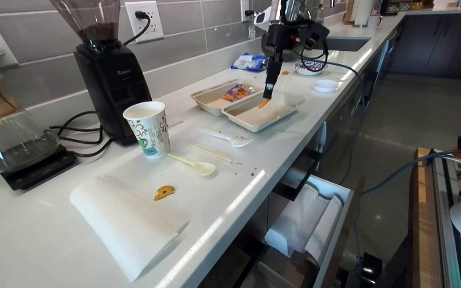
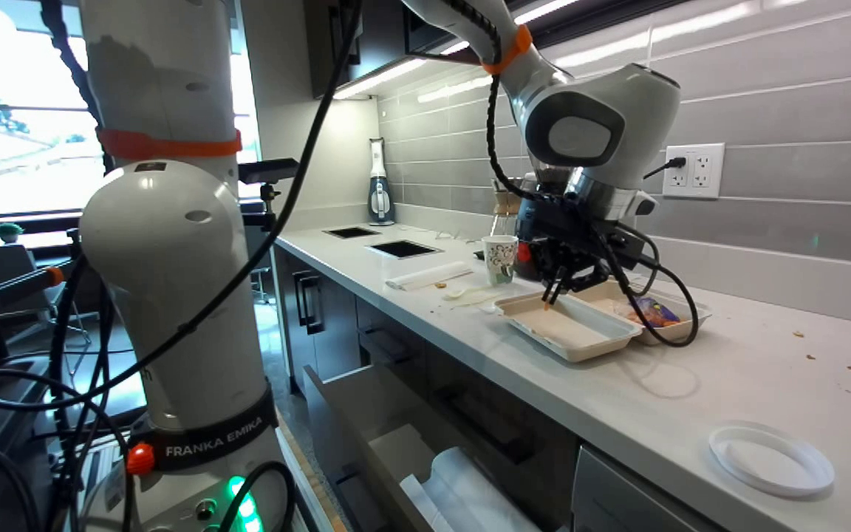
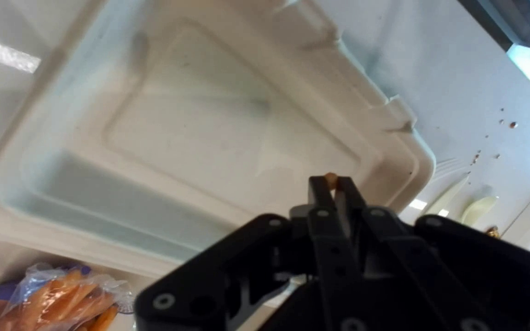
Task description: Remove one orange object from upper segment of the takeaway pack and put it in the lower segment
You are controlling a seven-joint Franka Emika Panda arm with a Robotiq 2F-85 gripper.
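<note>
Wrist view gives us the gripper (image 3: pixel 333 185) pinched on a carrot (image 3: pixel 331 177), only an end of it peeking out between the fingers (image 3: pixel 319 193). In an exterior view the carrot (image 1: pixel 263 104) juts below them, its long axis slanting rather than plumb. What the next move turns on is what lies beneath: we judge the carrot to be over the floor of the lower tray (image 1: pixel 259 116), toward the end nearer the fork (image 1: pixel 230 139). Whether it touches that floor we cannot tell. So we would expect no sideways travel, just lowering and letting go; with that slant, the low end would likely land first and the rest tip flat. Farther out, joined to the lower tray along one side, the upper tray (image 1: pixel 210 98) holds the bag (image 1: pixel 238 92) of orange pieces.
</note>
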